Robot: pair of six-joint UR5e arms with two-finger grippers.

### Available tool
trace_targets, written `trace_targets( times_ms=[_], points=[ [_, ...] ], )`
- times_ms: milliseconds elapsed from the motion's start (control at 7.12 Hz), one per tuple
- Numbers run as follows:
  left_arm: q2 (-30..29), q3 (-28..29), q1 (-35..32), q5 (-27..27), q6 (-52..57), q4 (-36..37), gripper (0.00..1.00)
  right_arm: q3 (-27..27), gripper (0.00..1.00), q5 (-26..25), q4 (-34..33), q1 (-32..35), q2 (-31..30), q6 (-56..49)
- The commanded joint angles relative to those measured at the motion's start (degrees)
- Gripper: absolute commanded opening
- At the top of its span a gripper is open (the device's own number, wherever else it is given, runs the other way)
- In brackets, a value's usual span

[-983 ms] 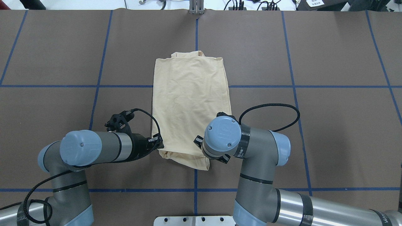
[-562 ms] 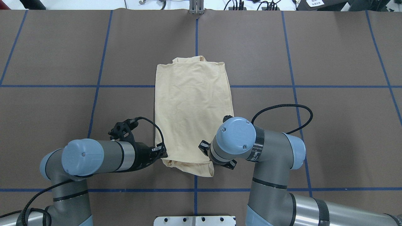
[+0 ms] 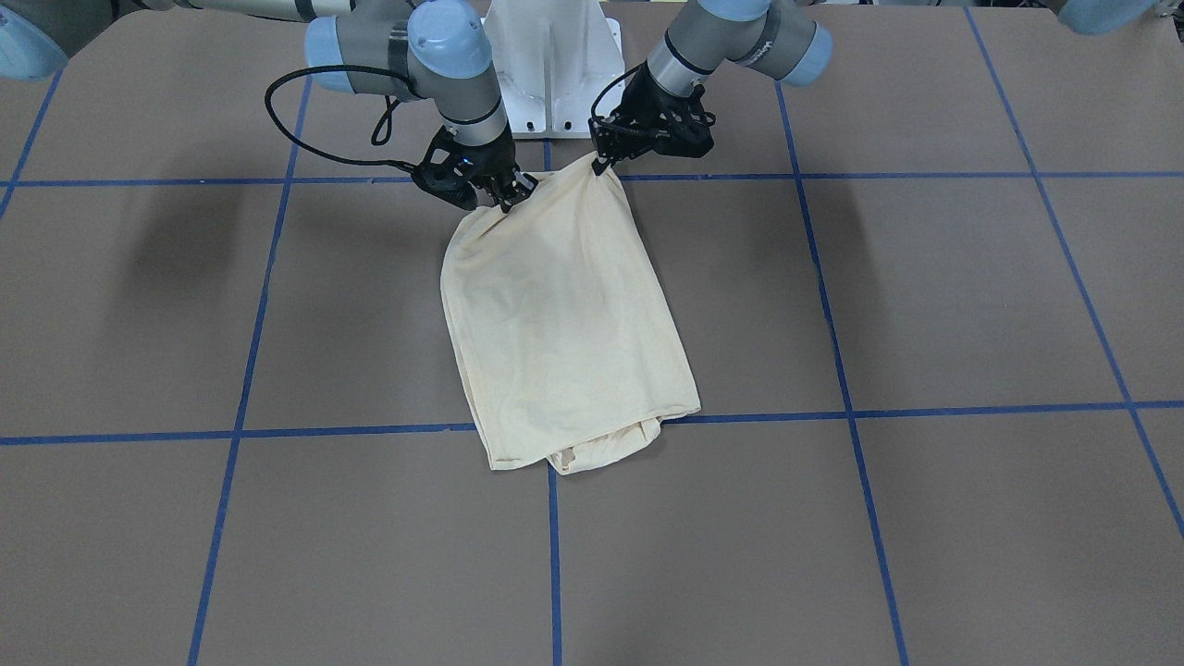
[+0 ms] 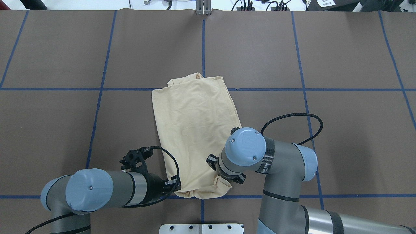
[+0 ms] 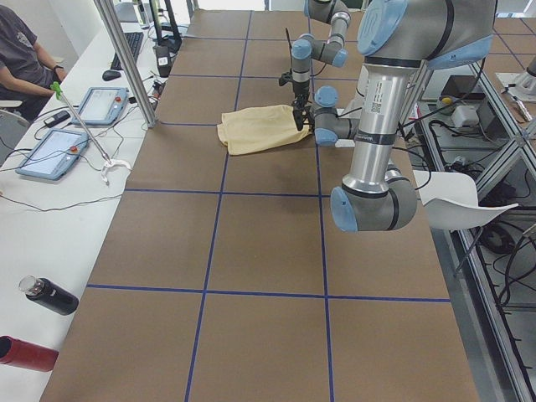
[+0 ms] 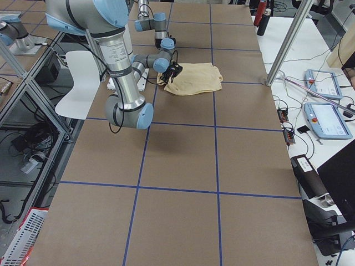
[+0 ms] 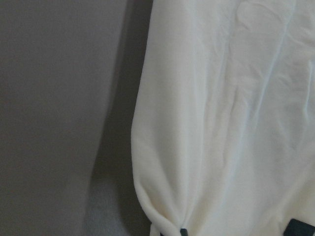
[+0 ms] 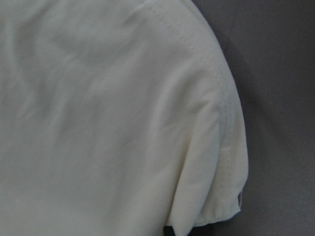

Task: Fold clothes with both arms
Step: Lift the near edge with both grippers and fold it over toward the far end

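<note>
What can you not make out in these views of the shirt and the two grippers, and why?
T-shirt print: shows in no view; only plain cloth faces up.
Right gripper: in the overhead view its own wrist covers it.
Left gripper: in the left wrist view the bottom edge cuts off its fingertips.
Side views: both grippers too small.

One shirt [image 4: 195,130]. Two arms: left arm [image 4: 97,191], right arm [image 4: 279,159]. Two end effectors: left end effector [image 3: 599,165], right end effector [image 3: 504,202]. One counter [image 4: 325,65]. Two tablets [image 5: 99,105], two bottles [image 5: 48,295], one chair [image 5: 461,201], one person [image 5: 21,50].
</note>
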Motion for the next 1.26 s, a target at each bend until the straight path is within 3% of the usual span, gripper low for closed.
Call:
trace_targets(
  times_ms=[0, 562, 702, 1124],
  points=[
    [0.17, -1.68, 0.50, 0.00, 0.00, 2.56, 0.00, -0.05, 0.00, 0.21, 0.33, -0.20, 0.38, 0.00],
    [-0.53, -1.50, -0.90, -0.26, 0.52, 2.56, 0.00, 0.73, 0.00, 0.56, 0.60, 7.95, 1.17, -7.80],
    [-0.80, -2.11, -2.91, -0.52, 0.61, 2.56, 0.00, 0.74, 0.00, 2.82, 0.60, 10.24, 1.78, -10.34],
    [-2.02, -2.12, -15.46, -8.07, 6.81, 3.08, 0.00, -0.31, 0.00, 2.94, 0.42, 13.94, 5.21, -15.10]
  ],
)
